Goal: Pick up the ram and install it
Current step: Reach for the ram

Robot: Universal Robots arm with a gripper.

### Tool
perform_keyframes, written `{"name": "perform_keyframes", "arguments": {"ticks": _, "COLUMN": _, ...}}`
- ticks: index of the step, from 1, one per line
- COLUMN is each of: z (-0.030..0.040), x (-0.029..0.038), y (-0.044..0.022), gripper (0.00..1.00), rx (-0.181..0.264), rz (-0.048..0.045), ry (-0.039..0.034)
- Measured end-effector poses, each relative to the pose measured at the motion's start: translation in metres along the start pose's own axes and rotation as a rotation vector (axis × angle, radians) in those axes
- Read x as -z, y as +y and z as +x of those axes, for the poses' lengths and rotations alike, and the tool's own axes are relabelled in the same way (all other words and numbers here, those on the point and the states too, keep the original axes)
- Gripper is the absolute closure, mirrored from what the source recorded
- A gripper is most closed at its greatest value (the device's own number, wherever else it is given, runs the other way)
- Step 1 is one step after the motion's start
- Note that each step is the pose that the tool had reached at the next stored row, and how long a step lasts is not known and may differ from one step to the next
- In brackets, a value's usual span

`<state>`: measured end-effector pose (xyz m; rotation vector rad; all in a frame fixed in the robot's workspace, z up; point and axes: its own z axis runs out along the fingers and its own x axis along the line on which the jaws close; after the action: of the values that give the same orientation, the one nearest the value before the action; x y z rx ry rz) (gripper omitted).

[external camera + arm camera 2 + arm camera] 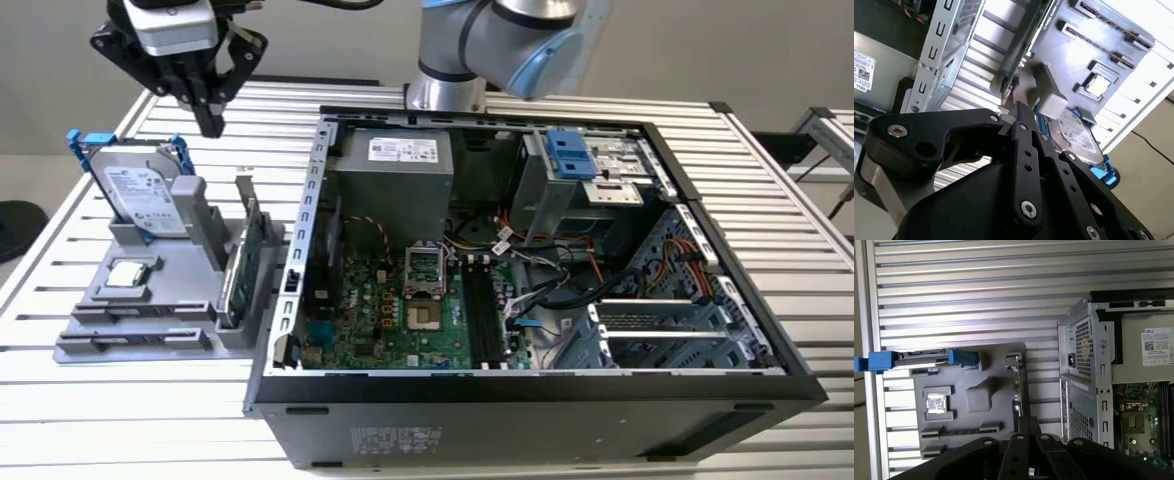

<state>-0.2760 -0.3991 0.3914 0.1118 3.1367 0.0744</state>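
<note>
Above the hard drive (140,190) at the exterior view's left, end effector (211,122) clenched on nothing, ram (140,311) a dark strip edge-on in the grey holder (180,330), well apart from it, on the bench (134,420) beside an open computer case (534,395)

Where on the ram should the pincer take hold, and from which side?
Grip the ram mid-length on its exposed upper edge, closing across its flat faces, coming straight down. It stands edge-on in a slot of the gray holder, so probably only the top is free.
</note>
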Motion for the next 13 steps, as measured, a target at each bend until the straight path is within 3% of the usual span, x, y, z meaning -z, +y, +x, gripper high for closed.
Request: {"name": "perform_keyframes", "arguments": {"ticks": 13, "z": 0.0420, "x": 0.0000, "y": -0.0058, "gripper": 1.00, "rx": 0.000, "rz": 0.0002, "ry": 0.0038}}
